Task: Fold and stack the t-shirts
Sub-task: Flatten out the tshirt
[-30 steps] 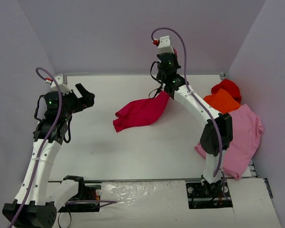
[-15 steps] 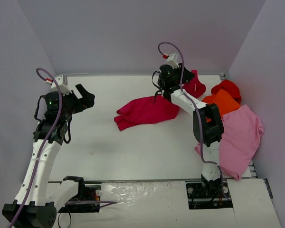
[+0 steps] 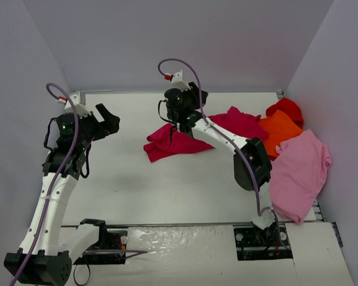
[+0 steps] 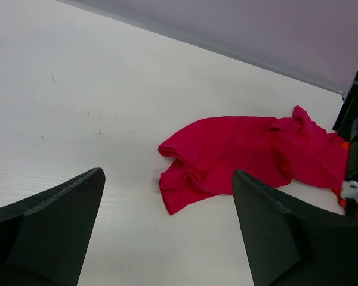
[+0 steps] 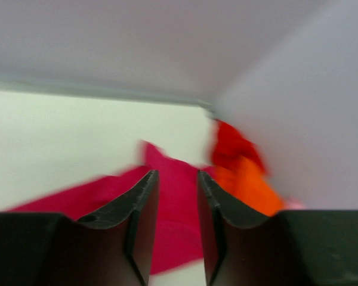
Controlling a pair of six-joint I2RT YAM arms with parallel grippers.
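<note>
The left arm (image 3: 53, 179) is raised, fingers (image 4: 48, 226) spread wide; the right arm (image 3: 227, 140) stretches forward, fingers (image 5: 140, 220) narrowly parted, seemingly empty.

The right arm (image 3: 219, 137) hides the crimson t-shirt's (image 3: 167, 146) middle; the right wrist view is blurred.

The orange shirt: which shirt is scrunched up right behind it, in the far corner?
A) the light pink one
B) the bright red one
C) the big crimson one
B: in the top view the bright red shirt is bunched in the far right corner just behind the orange shirt. The light pink shirt lies on the near side of it instead, and the crimson shirt lies off to its left.
</note>
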